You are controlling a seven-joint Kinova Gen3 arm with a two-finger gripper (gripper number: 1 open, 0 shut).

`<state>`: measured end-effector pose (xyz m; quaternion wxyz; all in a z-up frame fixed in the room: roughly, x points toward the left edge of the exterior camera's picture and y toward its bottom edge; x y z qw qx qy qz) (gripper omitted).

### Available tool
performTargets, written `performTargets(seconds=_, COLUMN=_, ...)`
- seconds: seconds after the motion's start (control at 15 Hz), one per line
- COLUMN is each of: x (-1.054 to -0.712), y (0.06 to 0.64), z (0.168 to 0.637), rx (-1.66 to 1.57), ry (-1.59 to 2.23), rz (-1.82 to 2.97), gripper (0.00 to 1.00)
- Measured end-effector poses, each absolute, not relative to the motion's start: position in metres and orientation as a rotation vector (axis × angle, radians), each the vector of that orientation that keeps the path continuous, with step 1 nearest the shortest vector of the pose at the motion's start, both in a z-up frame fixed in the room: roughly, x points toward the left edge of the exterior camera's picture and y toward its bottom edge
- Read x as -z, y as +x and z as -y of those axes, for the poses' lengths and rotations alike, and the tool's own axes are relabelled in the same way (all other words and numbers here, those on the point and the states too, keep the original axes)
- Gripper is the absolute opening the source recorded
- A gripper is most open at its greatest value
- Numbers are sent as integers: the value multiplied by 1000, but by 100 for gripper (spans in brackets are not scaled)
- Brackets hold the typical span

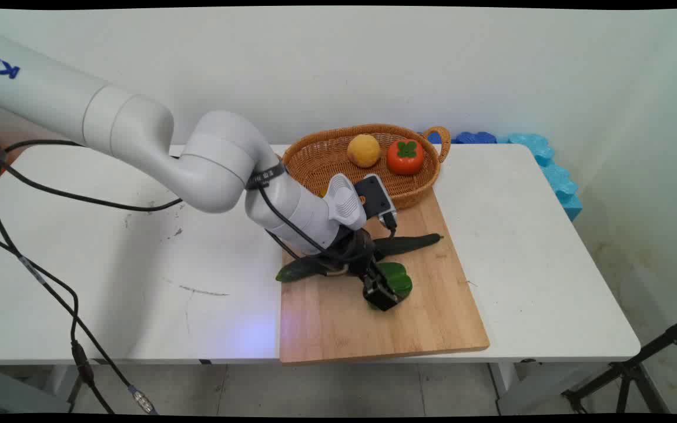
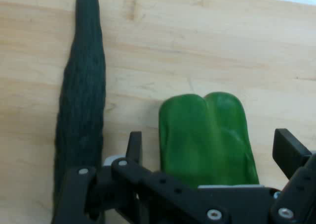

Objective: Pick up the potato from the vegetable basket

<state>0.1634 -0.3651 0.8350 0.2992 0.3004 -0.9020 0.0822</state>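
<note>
We count one green bell pepper [image 1: 397, 278], one dark cucumber [image 1: 409, 243], two orange-yellow fruits [image 1: 364, 150], one persimmon [image 1: 405, 156], one wicker basket [image 1: 338, 145], one wooden cutting board [image 1: 432, 317] and one desk [image 1: 526, 235].

The end effector [image 1: 383, 295] is down on the cutting board with its jaws spread wide, one finger [image 2: 134, 146] on each side of the bell pepper; in the hand view we see a gap between each finger and the pepper's skin, so it is released and grips nothing. The pepper lies on the board near its middle, just in front of the cucumber. The cucumber lies along the board behind the pepper, partly hidden by the wrist in the main view, its left tip reaching the board's left edge; in the hand view it runs beside the pepper, apart from it.

The basket sits at the board's far end, its front rim overlapping the board, with the orange-yellow fruits and the persimmon inside it.

We see bare board in front of the pepper down to the near edge, which overhangs the desk's front edge slightly. Bare desk lies to the board's right and a wider stretch to its left, crossed by the arm and black cables [image 1: 68, 194].
</note>
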Motion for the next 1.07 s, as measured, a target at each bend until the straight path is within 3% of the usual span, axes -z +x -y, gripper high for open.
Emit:
performTargets(seconds=0.2, x=-856, y=166, z=369, rx=-234, ry=782, rz=2382, gripper=100)
performTargets(seconds=0.67, x=-943, y=200, z=386, rx=-277, ry=765, rz=2346, gripper=100)
performTargets(seconds=1.07, x=-977, y=257, z=420, rx=-351, ry=847, rz=2400, gripper=100)
